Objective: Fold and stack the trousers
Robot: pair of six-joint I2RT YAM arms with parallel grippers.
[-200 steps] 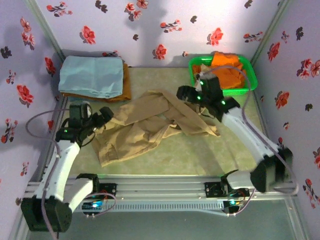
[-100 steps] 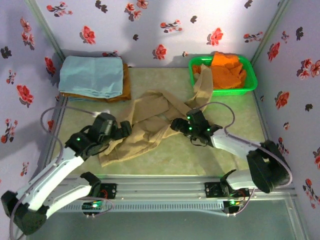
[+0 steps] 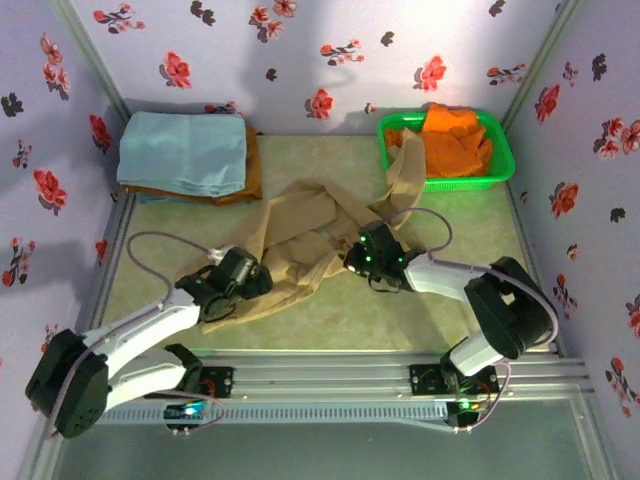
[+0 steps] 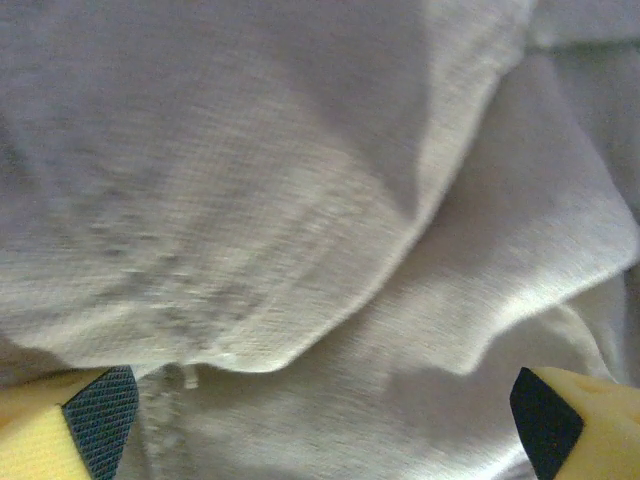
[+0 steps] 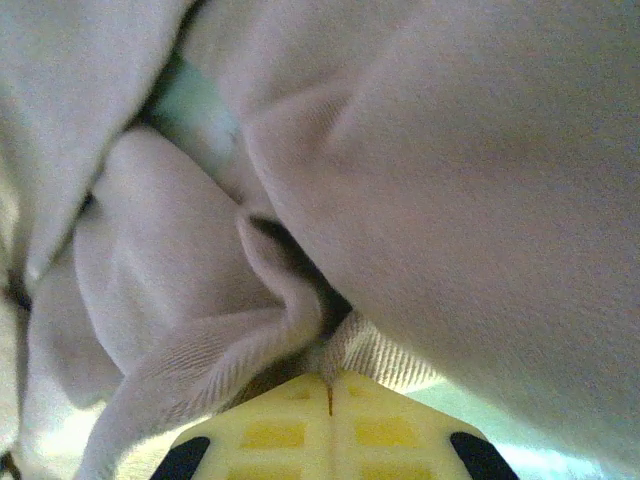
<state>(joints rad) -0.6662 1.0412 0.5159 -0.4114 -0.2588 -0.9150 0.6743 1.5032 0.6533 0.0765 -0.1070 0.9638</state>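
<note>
While the tan trousers [image 3: 300, 240] lie crumpled across the middle of the table, one leg trails away to the far right, where it reaches the rim of a green plastic basket [image 3: 500, 170] heaped with bright orange garments [image 3: 455, 135]. The table's surface [image 3: 400, 310] is a pale green, mottled mat, bare to the right of the trousers. Lavender wallpaper [image 3: 330, 60] printed with red and dark flowers closes the space on three sides. In the far left corner a folded light blue cloth [image 3: 183, 150] lies on an orange garment [image 3: 252, 178]. An aluminium rail [image 3: 330, 365] runs along the near edge and carries both arm bases.

The left gripper [image 3: 243, 275] sits low at the near left part of the trousers. In its wrist view the fingers stand wide apart [image 4: 322, 425] with creased cloth between them and nothing gripped. The right gripper [image 3: 358, 258] is down at the trousers' middle right. Its wrist view shows the yellow fingers pressed together [image 5: 330, 385], a ridged fold of the tan cloth pinched at their tips.
</note>
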